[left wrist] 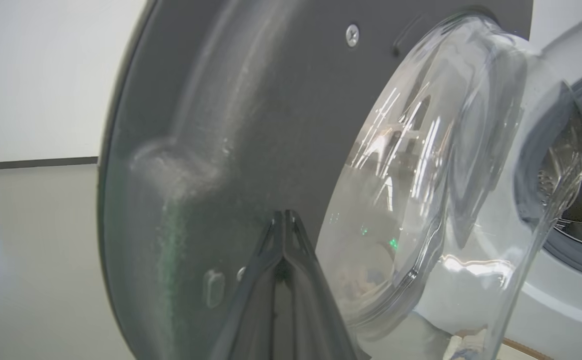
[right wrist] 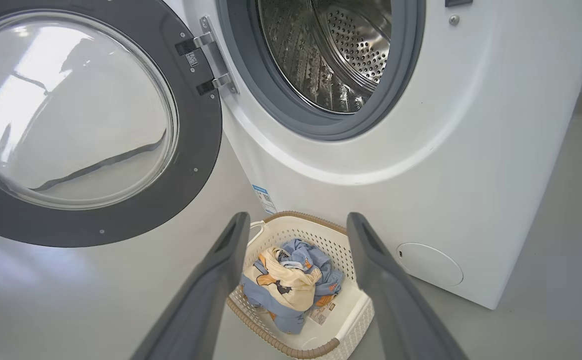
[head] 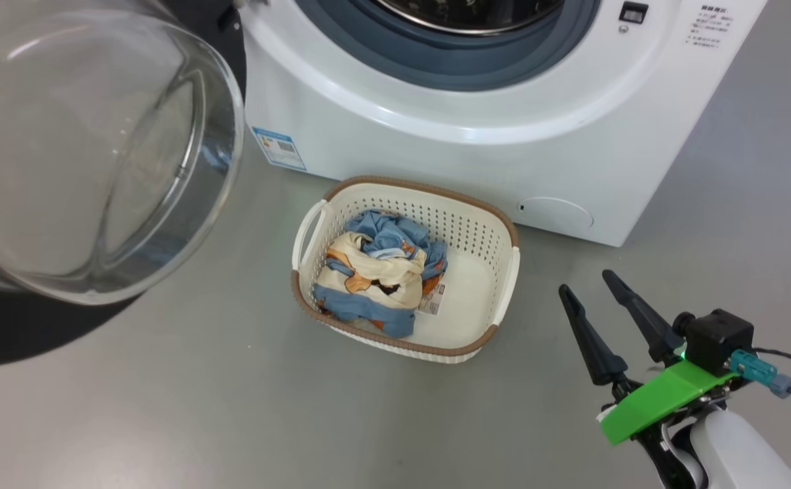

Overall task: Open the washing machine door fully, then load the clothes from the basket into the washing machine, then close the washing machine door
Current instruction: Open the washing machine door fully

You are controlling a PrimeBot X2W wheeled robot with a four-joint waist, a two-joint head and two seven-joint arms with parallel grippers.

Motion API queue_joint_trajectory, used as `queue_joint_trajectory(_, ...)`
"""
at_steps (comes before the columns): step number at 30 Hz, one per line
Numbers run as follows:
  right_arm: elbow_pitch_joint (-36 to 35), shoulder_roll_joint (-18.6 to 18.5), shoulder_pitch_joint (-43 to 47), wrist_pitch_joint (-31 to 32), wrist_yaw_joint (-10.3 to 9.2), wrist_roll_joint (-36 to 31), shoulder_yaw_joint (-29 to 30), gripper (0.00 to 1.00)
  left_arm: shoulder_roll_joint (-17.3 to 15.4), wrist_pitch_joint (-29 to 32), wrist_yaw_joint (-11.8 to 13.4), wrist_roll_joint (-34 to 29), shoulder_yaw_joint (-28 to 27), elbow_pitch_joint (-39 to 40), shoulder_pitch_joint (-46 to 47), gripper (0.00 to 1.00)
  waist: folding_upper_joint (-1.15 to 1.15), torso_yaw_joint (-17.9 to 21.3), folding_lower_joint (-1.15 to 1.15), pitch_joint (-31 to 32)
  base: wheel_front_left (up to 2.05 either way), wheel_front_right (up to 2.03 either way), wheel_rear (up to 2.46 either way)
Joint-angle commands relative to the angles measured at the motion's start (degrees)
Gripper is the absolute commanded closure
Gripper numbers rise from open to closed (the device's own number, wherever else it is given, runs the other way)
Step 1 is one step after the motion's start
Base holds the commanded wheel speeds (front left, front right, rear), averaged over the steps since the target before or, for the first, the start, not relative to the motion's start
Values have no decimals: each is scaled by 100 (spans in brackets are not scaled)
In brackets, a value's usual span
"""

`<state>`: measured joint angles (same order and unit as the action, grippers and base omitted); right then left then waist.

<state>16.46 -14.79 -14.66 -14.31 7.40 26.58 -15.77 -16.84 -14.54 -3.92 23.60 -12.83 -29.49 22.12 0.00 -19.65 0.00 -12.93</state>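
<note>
The washing machine (head: 436,156) fills the top of the head view, and its steel drum (right wrist: 330,50) is exposed. The washing machine door (head: 83,156) is swung wide open to the left, its glass bowl facing me. On the floor in front stands the basket (head: 504,285), holding the clothes (head: 375,272), a blue, cream and orange bundle. My right gripper (head: 586,283) hovers open to the right of the basket. In its wrist view my right gripper (right wrist: 298,217) frames the clothes (right wrist: 286,280). My left gripper (left wrist: 284,215) is shut, empty, tips close against the door's dark inner ring (left wrist: 211,100).
Grey floor surrounds the basket on the left, front and right. The open door overhangs the floor at the left. A blue label (head: 280,147) and a round cover (head: 558,214) mark the machine's lower front. A wall with dark skirting (left wrist: 31,163) lies beyond the door.
</note>
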Motion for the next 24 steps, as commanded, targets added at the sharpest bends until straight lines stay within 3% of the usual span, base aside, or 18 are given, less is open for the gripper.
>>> queue_joint_trajectory(1,-113,-27,-142,-69,9,-80,-119,0,-487,-46,-39,-87,-345,-76,325,100,0,10,0,-130,0,0,0)
queue_joint_trajectory(10,-85,-74,-392,-69,9,-171,-135,0,-823,-46,-228,-456,-839,-1036,1127,100,0,99,0,-523,0,0,0)
queue_joint_trajectory(24,-65,-77,-597,-69,9,-270,-119,0,-1027,-46,-345,-770,-1367,-1634,1674,100,0,197,0,-819,0,0,0)
